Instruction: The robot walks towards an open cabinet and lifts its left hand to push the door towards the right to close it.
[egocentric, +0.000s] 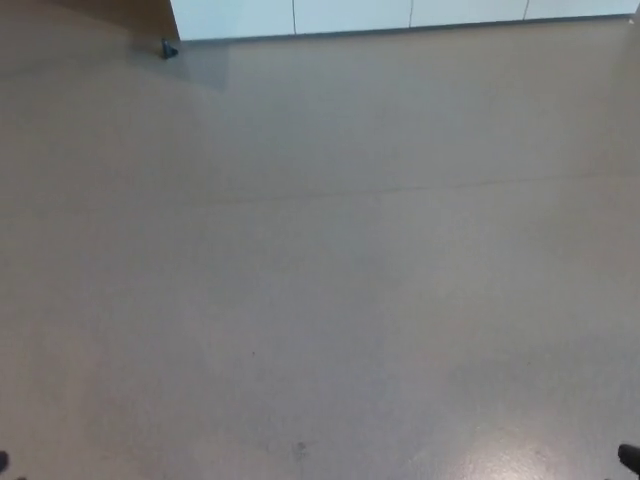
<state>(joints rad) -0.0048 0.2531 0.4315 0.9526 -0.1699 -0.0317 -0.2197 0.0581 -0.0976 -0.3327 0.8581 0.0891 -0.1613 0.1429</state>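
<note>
Bare beige-brown floor (320, 300) fills the near view; only the tips of my hands show, so I cannot tell their fingers' state. White flat-panelled cabinet fronts (400, 15) lie far ahead at top. Doors likely swing lightly, stiff; push near the free edge.

Small black body part (630, 458) at lower right edge, another sliver (3, 461) lower left

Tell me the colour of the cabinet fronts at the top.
White cabinet fronts, seen in the head view.
</note>
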